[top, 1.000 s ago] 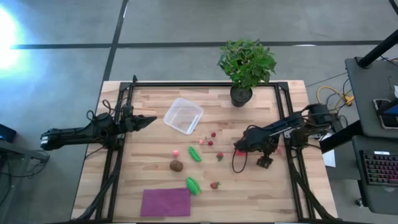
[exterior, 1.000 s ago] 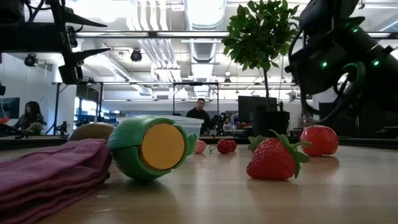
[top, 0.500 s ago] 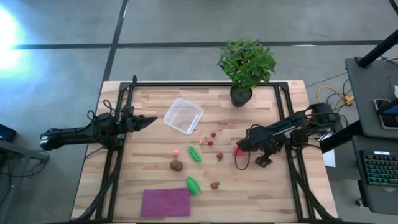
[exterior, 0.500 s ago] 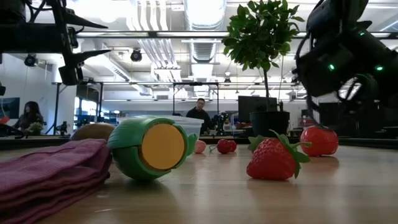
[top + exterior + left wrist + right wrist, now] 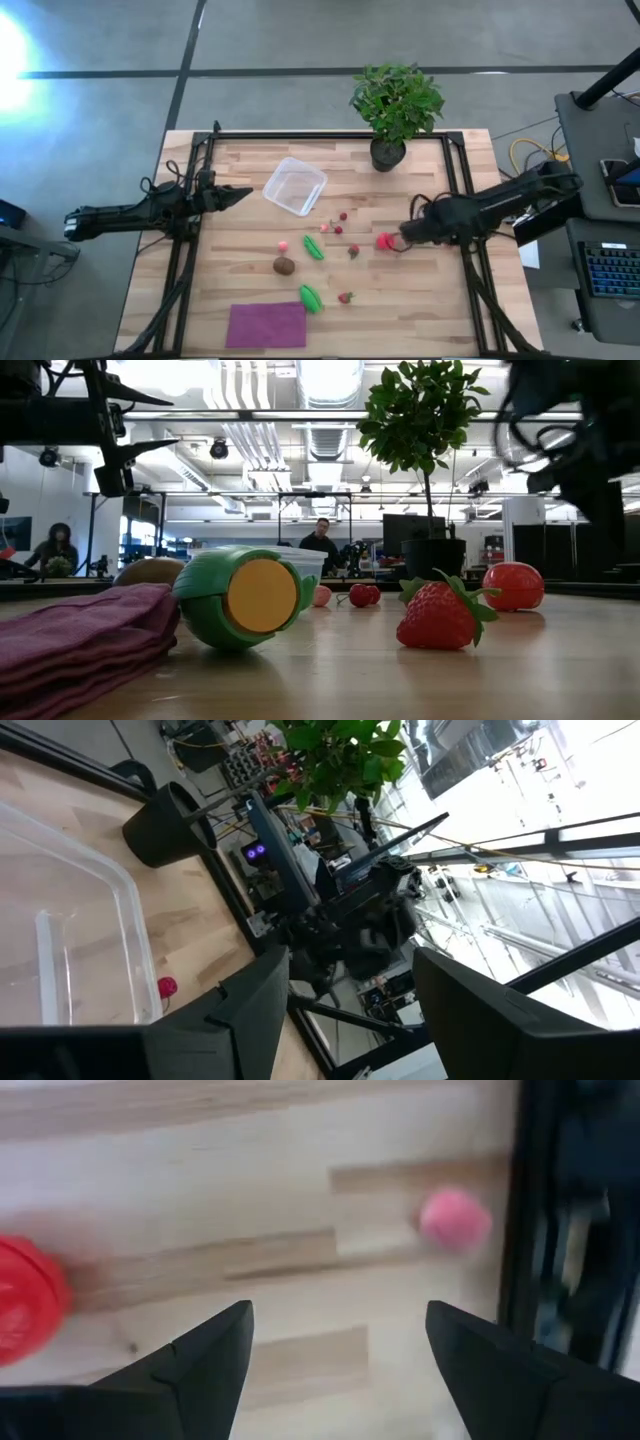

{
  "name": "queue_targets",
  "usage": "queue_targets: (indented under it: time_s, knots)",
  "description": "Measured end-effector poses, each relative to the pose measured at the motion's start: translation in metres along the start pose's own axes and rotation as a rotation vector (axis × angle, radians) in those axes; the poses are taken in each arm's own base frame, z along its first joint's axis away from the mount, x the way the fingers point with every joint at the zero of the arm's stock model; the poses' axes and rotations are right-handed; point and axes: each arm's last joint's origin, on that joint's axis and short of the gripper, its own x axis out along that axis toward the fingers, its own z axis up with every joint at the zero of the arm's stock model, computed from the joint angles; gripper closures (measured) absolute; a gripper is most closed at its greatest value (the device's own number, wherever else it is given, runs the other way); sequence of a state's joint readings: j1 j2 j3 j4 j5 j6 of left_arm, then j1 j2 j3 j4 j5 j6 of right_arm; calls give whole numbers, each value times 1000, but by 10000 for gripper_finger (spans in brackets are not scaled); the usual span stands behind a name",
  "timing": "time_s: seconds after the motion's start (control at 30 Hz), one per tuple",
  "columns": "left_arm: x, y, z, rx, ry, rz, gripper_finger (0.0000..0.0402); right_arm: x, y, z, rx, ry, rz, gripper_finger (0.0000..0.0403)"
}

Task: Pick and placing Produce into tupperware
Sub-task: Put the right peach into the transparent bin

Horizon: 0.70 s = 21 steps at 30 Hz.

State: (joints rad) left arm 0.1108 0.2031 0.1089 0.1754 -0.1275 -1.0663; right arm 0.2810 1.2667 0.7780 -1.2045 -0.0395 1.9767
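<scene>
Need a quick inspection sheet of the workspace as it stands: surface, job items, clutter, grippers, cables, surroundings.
Surface: wooden table, black frame rails along its sides.
Job's things: clear tub empty; red ball, two green pieces, brown oval, strawberry and small red and pink bits all lie on the wood.
Clutter: purple cloth at the near edge; potted plant at the far edge.
Grippers: left gripper open, empty, beside the tub; right gripper open, empty, next to the red ball.
Cables: yellow cable off the table's right.
Surroundings: people at desks beyond.
</scene>
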Motion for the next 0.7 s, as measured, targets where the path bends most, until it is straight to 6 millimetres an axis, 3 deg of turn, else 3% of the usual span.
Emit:
queue_targets:
  time_s: [0.2, 0.43, 0.7]
  knots:
    - [0, 0, 0, 8, 0, 3, 201, 10, -15, -21, 203, -45, -26, 113]
    - [0, 0, 0, 10, 0, 5, 201, 23, -9, -29, 255, -46, -158, 113]
    - [0, 0, 0, 10, -1, 3, 201, 19, -7, -31, 262, -80, -257, 113]
